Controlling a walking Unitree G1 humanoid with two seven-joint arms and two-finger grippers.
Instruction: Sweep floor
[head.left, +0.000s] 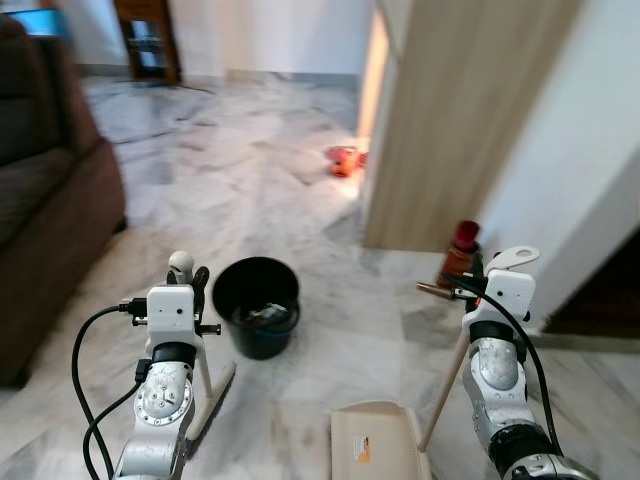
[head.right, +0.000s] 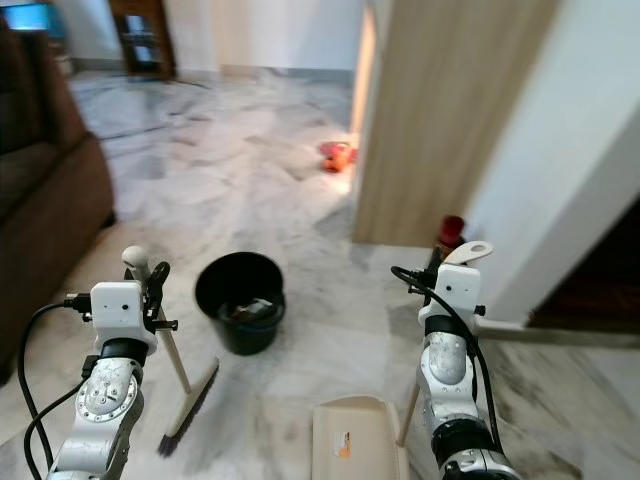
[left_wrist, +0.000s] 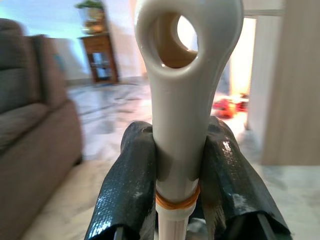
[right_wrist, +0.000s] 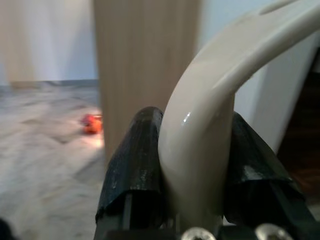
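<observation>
My left gripper (head.left: 192, 274) is shut on the cream handle of a broom (left_wrist: 182, 90), just below the hanging hole at its top. The broom's head (head.left: 212, 402) rests on the marble floor beside my left arm. My right gripper (head.left: 480, 276) is shut on the curved cream top of a long dustpan handle (right_wrist: 210, 125). Its thin pole (head.left: 446, 390) slants down to the beige dustpan (head.left: 375, 445), which sits on the floor between my arms. Black fingers (left_wrist: 127, 190) press the broom handle from both sides.
A black bucket (head.left: 257, 305) with some rubbish inside stands just ahead of the broom. A brown sofa (head.left: 50, 200) lies at the left, a wooden panel (head.left: 450, 130) and white wall at the right. A red item (head.left: 345, 158) lies farther off, and a dark red object (head.left: 462, 248) stands by the panel.
</observation>
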